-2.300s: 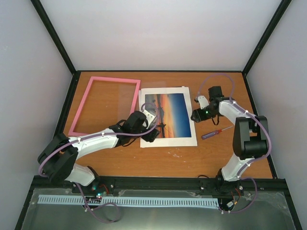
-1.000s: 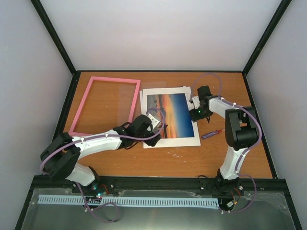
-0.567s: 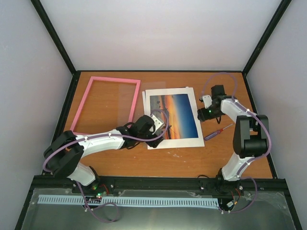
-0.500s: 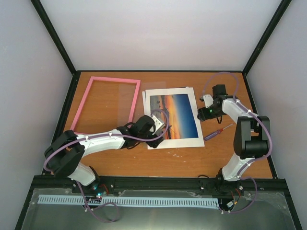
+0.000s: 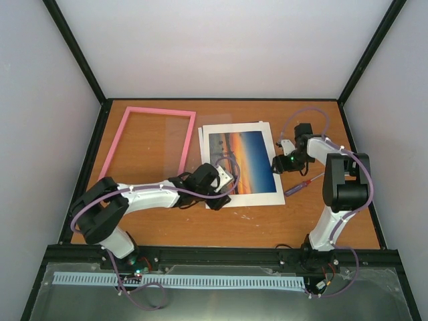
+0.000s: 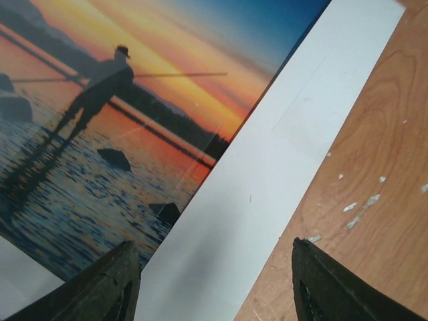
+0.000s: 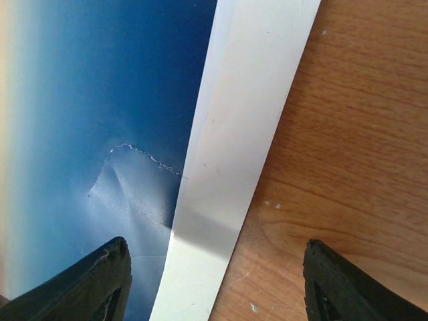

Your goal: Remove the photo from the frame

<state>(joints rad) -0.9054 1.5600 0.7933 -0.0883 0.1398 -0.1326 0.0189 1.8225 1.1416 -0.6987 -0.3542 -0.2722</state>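
Observation:
The photo [image 5: 242, 160], an orange-and-blue sunset print with a white border, lies flat on the wooden table, outside the pink frame [image 5: 160, 110] to its left. My left gripper [image 5: 225, 188] hovers over the photo's near left corner. In the left wrist view it [image 6: 214, 271] is open, one finger over the picture [image 6: 120, 127], the other over bare wood, the white border [image 6: 267, 174] between them. My right gripper [image 5: 281, 162] is at the photo's right edge. It [image 7: 217, 264] also stands open, straddling the white border [image 7: 234, 134] beside a creased blue area [image 7: 100, 100].
A small purple-handled screwdriver [image 5: 302, 186] lies right of the photo, near the right arm. The edge of a white sheet [image 5: 200, 137] peeks out under the photo's left side. Black enclosure posts and pale walls ring the table [image 5: 267, 221].
The photo has slid right and turned slightly. My left gripper followed along its near edge and its jaws narrowed a little. The right gripper pulled back, then returned to the right edge.

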